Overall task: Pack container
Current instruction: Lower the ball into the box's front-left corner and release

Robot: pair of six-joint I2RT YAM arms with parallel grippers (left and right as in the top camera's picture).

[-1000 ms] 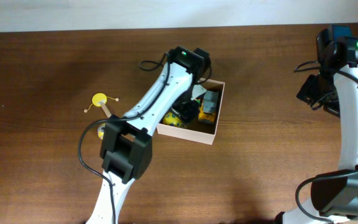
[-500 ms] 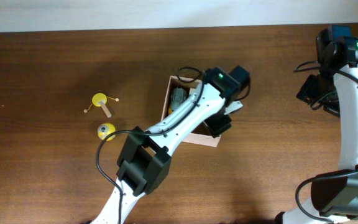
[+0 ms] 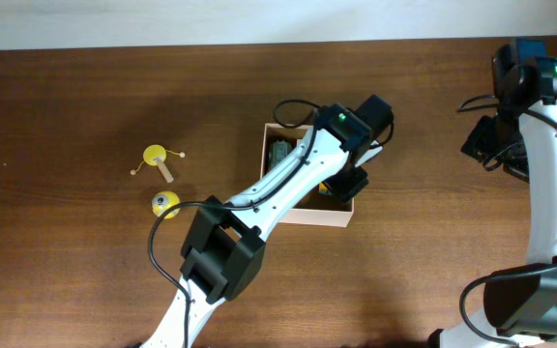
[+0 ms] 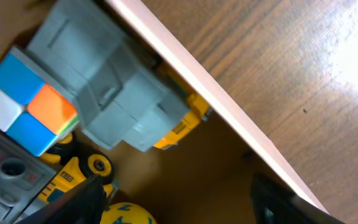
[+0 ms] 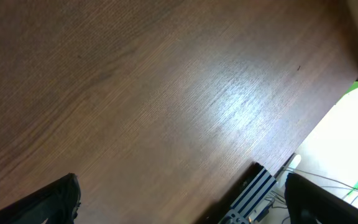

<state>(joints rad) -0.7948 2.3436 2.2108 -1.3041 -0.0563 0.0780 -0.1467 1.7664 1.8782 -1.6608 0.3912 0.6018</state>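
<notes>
Gaping wide and empty, the left pincer is inside the container beside its wall.

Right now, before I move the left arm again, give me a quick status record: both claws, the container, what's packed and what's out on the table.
Left claw: open, empty, inside the container near one wall
Right claw: open, empty, above the table, far right
Container: flat on the table, lidless
Packed (visible): grey block toy, colour cube, yellow wheeled vehicle
Outside: yellow disc toy and small yellow ball, both left of the container
</notes>
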